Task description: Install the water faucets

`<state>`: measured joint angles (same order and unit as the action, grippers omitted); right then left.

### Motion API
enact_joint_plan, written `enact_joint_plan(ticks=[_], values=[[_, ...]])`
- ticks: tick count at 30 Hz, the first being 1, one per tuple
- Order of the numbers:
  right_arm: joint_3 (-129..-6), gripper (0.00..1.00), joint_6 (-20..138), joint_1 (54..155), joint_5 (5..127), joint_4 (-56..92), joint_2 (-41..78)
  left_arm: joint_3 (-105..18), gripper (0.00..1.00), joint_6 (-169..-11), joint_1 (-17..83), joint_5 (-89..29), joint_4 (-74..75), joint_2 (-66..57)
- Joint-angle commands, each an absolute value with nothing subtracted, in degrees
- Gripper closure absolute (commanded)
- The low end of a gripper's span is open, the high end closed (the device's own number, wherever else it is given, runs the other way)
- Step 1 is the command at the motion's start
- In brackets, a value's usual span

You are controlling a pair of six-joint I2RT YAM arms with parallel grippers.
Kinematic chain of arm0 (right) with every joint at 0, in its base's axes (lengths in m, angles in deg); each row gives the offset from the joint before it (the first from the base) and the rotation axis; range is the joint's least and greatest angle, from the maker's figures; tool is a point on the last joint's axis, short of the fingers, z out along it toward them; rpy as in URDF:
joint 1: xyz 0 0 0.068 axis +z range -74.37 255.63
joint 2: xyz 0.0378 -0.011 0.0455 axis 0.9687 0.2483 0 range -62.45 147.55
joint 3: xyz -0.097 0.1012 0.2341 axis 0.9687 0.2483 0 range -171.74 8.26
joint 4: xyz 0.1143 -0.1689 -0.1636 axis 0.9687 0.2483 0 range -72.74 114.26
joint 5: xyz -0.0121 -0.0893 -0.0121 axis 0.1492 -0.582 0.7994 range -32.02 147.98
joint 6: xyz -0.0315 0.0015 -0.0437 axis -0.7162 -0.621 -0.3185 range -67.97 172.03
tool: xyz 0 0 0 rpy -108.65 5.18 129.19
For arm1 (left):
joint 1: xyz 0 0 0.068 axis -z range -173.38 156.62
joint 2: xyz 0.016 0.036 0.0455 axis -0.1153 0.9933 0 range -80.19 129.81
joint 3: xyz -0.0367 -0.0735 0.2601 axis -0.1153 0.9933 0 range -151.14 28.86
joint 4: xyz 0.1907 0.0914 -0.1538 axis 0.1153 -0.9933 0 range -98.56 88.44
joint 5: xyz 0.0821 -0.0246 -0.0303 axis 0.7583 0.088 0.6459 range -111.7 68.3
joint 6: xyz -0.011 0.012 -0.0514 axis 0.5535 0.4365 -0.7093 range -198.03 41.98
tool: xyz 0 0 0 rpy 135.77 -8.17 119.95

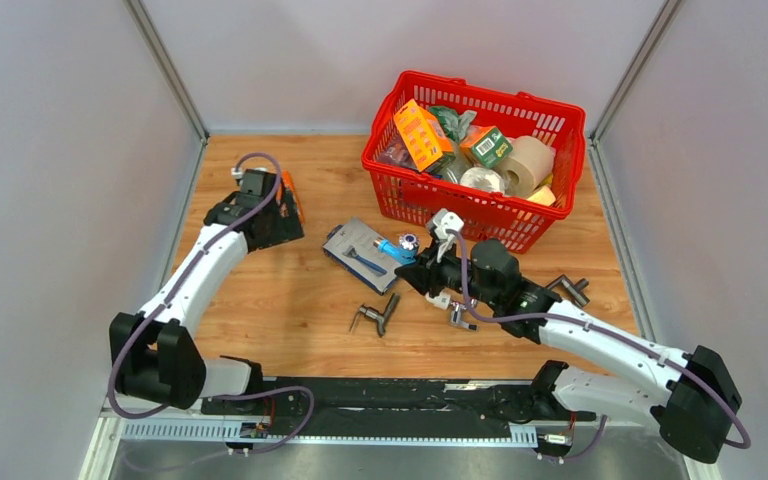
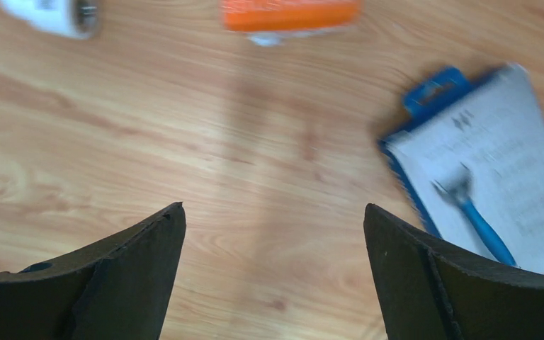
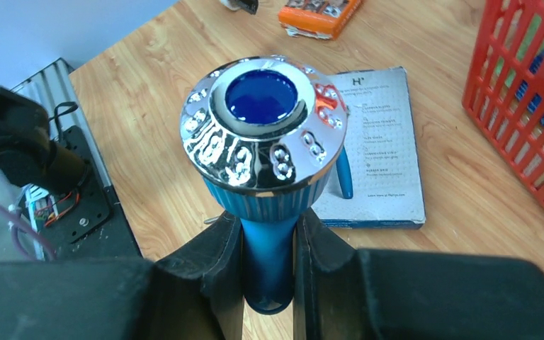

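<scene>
Wooden table (image 1: 290,290): red basket (image 1: 430,205), tool card (image 1: 352,258), grey tap (image 1: 378,315).

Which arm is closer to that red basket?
Right. The right tool sits just in front of the red basket; the left tool is well off to its left.

The blue faucet's (image 3: 265,134) lower end is visible between the fingers (image 3: 212,283) of the right gripper (image 3: 268,230). The left wrist view is blurred; its top edge cuts off an orange box (image 2: 290,13) and a white part (image 2: 49,13).

Looks like a robotics lab cell. Shows in grey panel walls (image 1: 50,150) around a wooden worktop (image 1: 280,300) with bolted-on arms (image 1: 200,265).
</scene>
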<state>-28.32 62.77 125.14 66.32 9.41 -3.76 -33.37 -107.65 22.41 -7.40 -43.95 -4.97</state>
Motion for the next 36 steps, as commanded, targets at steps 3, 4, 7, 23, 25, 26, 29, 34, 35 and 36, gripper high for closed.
enact_joint_plan(ticks=[3,4,7,23,25,26,29,34,35,36], values=[[-30.0,1.00,56.5,125.1,72.1,10.5,-7.0,-32.5,0.00,-106.4,7.0,-6.3,-39.5,-3.1],[-29.9,1.00,56.2,125.1,72.4,10.5,-7.0,-32.8,0.00,-106.9,3.0,-6.6,-38.7,-2.6],[-29.9,1.00,55.3,125.1,73.8,10.5,-6.9,-34.8,0.00,-109.3,-4.2,-6.2,-35.4,1.9],[-29.0,1.00,50.4,125.0,74.6,11.1,-6.6,-63.2,0.24,-100.4,-14.5,-16.9,-45.1,36.1],[-29.0,1.00,50.2,125.0,74.6,11.2,-6.4,-63.5,0.27,-99.6,-14.5,-18.6,-45.5,37.6],[-29.0,1.00,50.0,125.1,75.1,11.2,-6.2,-63.7,0.28,-99.6,-14.5,-18.7,-46.1,38.6],[-29.0,1.00,49.8,125.0,75.9,11.4,-5.7,-63.9,0.33,-99.1,-14.5,-18.5,-47.4,40.0],[-28.8,1.00,49.4,125.1,75.9,11.6,-5.6,-61.8,0.48,-98.2,-14.5,-18.6,-46.1,40.1],[-28.7,1.00,49.4,125.1,76.0,11.6,-5.6,-61.6,0.53,-98.0,-14.5,-19.1,-46.5,40.1],[-28.7,1.00,49.4,125.0,76.0,11.7,-5.6,-61.1,0.54,-98.0,-14.3,-20.5,-46.6,40.0]])
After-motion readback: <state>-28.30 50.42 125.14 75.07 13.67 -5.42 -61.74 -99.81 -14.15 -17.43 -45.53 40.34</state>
